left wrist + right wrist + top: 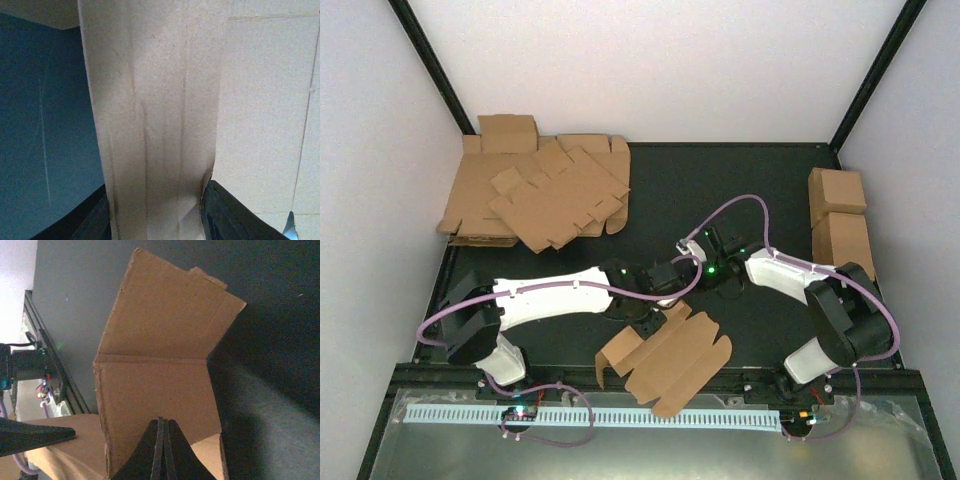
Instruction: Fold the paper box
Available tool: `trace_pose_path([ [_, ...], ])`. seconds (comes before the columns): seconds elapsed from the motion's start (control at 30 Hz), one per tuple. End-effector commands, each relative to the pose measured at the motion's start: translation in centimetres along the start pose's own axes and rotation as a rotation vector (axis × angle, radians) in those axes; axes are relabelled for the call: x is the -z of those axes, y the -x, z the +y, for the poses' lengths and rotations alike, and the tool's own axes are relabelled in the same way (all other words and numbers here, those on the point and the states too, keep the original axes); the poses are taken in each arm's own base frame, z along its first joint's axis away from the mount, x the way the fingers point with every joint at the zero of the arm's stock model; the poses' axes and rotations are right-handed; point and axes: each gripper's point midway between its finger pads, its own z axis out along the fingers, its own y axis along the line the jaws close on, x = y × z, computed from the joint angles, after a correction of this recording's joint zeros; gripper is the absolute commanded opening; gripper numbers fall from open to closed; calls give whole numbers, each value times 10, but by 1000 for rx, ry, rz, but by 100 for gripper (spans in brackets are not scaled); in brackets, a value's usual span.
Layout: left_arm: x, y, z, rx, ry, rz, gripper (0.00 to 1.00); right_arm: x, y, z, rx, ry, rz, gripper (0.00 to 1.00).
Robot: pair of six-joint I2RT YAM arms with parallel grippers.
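Left fingers (225,220) clasped a strip of the paper box (670,362) across its width; right fingers (172,452) were pressed together, empty, pointing at a raised panel. The paper box lay half-opened at lower centre of the overhead view on the dark counter (750,190). Judged light, thin and easily crumpled, stiff within panels but hinging at scored creases; best gripped on a flap edge beside a crease

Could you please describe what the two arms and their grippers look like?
Both the left arm and the right arm have smooth white link shells between bulky black joints. A lilac cable runs in loose loops along each, and small green lights glow near the wrists. The left gripper and right gripper have plain matte-black tapered fingers, with no visible markings.
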Motion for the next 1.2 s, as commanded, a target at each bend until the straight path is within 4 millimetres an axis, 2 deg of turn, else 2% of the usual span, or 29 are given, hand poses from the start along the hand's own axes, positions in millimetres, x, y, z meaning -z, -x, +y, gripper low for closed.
trace_pose_path([
  [0.0,8,25,-8,-23,-30,-101,45,4,-17,37,-2,191,74,2],
  [0.13,7,25,-7,-23,-20,-97,45,4,-20,32,-35,163,82,2],
  [0.23,6,24,-5,-21,-7,-89,45,5,-19,11,-49,32,60,2],
  [0.43,7,23,-4,-21,-1,-86,45,19,-5,-26,-66,-186,-59,2],
  [0.6,6,22,-3,-20,6,-80,45,46,13,-44,-43,-312,-197,4],
  [0.67,6,21,-2,-18,6,-79,45,63,24,-44,-3,-362,-275,5],
  [0.77,6,22,-3,-18,3,-81,45,88,41,-44,63,-453,-404,14],
  [0.83,7,22,-3,-19,2,-83,45,100,53,-43,120,-489,-492,16],
  [0.9,8,23,-4,-21,0,-87,45,108,67,-38,198,-501,-572,27],
  [0.97,10,22,-3,-25,3,-86,45,111,77,-23,332,-466,-618,37],
  [1.03,11,21,-1,-29,9,-84,45,118,83,-12,433,-466,-647,55],
  [1.1,12,20,0,-33,17,-82,44,126,88,-6,479,-452,-643,71],
  [1.17,12,19,0,-35,19,-80,45,121,86,4,504,-375,-561,80],
])
